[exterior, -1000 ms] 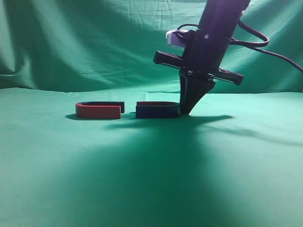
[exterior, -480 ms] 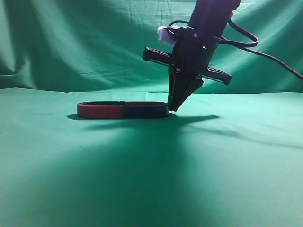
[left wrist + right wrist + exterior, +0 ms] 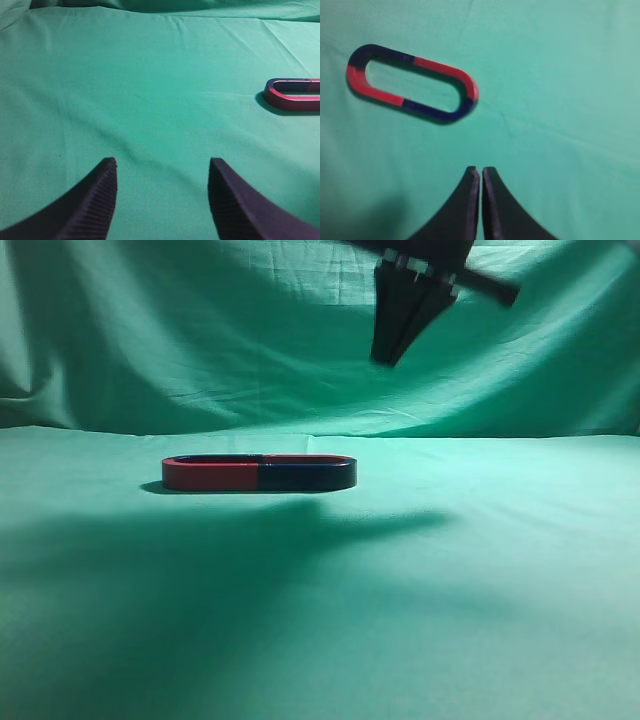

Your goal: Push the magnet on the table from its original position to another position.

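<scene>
The right gripper (image 3: 392, 358) has lifted away, jaws pressed together and empty; below it, the magnet (image 3: 259, 473) halves now sit joined on the tabletop (image 3: 450, 580), so the push looks finished.

We see a green cloth (image 3: 480, 620) spread flat over the table. Behind it a green curtain (image 3: 200, 330) hangs with soft folds and wrinkles. We see a big dark shadow (image 3: 230, 570) lying across the cloth in front.
</scene>
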Available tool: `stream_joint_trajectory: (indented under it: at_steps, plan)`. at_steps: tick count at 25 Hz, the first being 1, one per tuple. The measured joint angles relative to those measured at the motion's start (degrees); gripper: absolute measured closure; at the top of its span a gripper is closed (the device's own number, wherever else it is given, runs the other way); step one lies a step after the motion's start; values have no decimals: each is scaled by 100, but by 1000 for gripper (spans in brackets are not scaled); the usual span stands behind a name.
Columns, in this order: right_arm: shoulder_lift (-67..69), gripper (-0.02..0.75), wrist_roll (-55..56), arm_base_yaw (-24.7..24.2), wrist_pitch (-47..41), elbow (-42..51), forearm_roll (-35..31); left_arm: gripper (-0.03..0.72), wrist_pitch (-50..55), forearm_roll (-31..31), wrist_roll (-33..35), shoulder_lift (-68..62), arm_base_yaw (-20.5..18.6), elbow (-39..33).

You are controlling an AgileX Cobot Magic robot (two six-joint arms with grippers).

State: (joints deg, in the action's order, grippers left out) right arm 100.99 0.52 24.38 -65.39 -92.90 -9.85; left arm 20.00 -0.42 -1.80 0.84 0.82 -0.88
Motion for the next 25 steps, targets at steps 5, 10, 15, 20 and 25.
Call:
stream_joint_trajectory:
  at_steps: [5, 10, 15, 20, 25]
  plan:
    - [-1123, 738, 519, 13, -218, 428, 509, 316, 0, 0, 0, 0, 0, 0]
    - [-2431, 738, 695, 117, 191, 1656, 622, 316, 0, 0, 0, 0, 0, 0]
    - [-3613, 738, 788, 144, 589, 2821, 635, 316, 0, 0, 0, 0, 0, 0]
    - [-4914, 738, 679, 144, 976, 3684, 635, 316, 0, 0, 0, 0, 0, 0]
    - [-6331, 738, 672, 144, 1158, 4455, 638, 316, 0, 0, 0, 0, 0, 0]
